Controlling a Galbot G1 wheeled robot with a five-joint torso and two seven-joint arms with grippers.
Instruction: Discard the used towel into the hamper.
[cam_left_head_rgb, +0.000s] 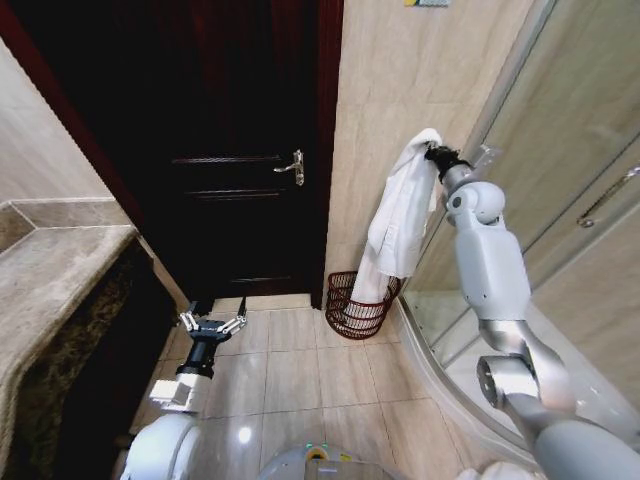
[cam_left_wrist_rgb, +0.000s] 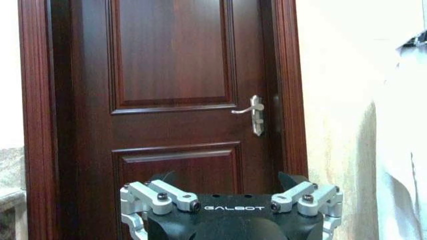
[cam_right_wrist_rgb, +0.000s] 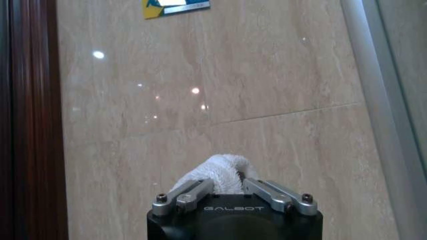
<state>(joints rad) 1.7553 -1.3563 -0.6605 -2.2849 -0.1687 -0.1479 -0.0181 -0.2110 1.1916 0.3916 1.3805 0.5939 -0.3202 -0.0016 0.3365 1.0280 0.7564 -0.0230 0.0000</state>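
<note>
Overhead light is glaring as spots on the tile wall (cam_right_wrist_rgb: 200, 100) & floor (cam_left_head_rgb: 290, 380). Door (cam_left_head_rgb: 230, 150) area is sitting v. dim in head view. Head view edges are bending, fisheye. Towel (cam_left_wrist_rgb: 403, 150) is blurring in left wrist view.

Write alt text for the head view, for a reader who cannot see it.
The right gripper holds a white terry towel high against the beige tiled wall, its hem hanging into the dark red-brown wire hamper below. The left gripper waits open, low near the dark wooden door.
</note>
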